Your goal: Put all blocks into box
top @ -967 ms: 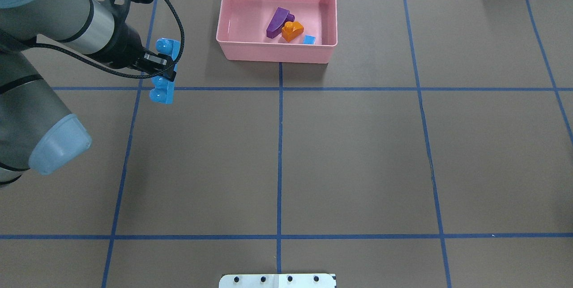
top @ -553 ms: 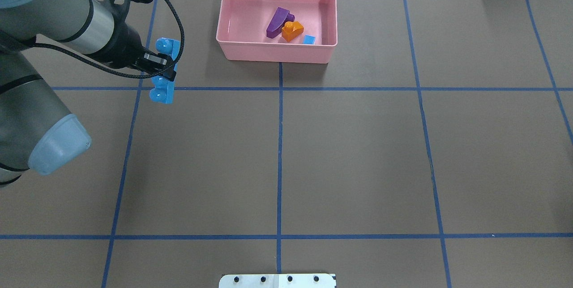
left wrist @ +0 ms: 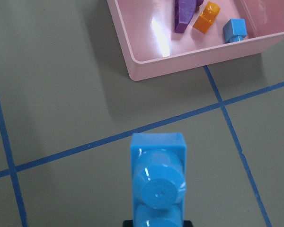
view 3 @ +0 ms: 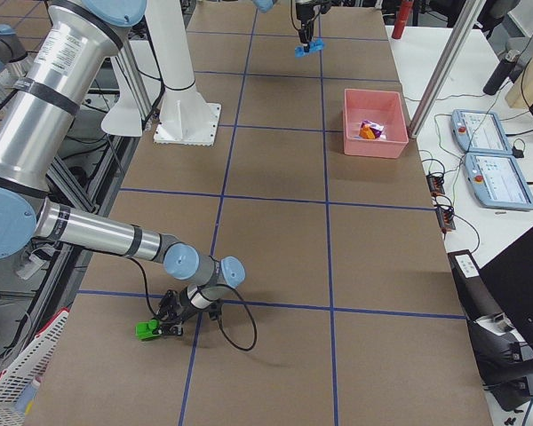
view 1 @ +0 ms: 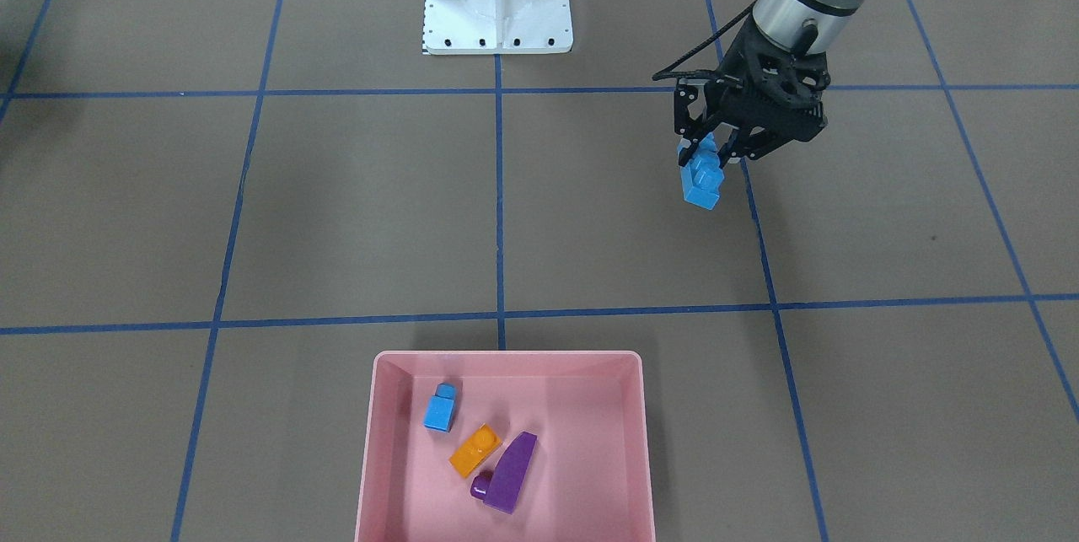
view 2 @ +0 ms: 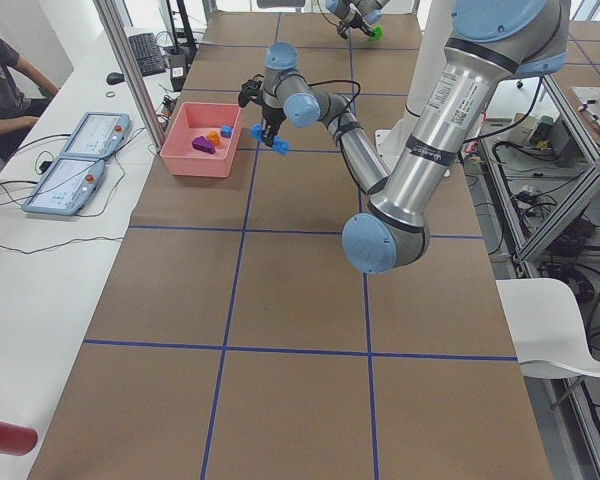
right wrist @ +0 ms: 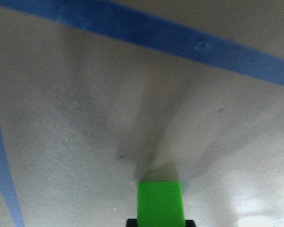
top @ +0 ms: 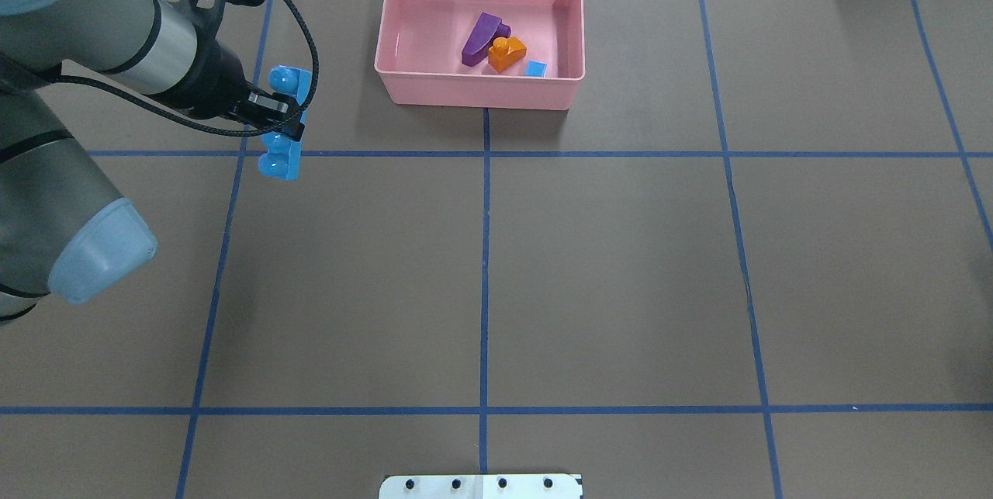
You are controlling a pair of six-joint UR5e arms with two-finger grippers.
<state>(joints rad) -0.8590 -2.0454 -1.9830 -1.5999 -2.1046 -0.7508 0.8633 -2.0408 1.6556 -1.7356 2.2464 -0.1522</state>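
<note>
You have five blocks: orange (view 1: 475, 450), purple (view 1: 511, 479), green (right wrist: 159, 201), small blue (view 1: 439, 410) and long blue (view 1: 701, 179); and one pink box (view 1: 506, 356).

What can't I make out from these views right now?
- Right gripper: tiny in exterior left, outside overhead and front views; open or shut unclear.
- Green block: cut off by right wrist view's bottom edge.
- Long blue block: middle hidden by left gripper overhead.
- Small blue block: lower part hidden by box near wall overhead.
</note>
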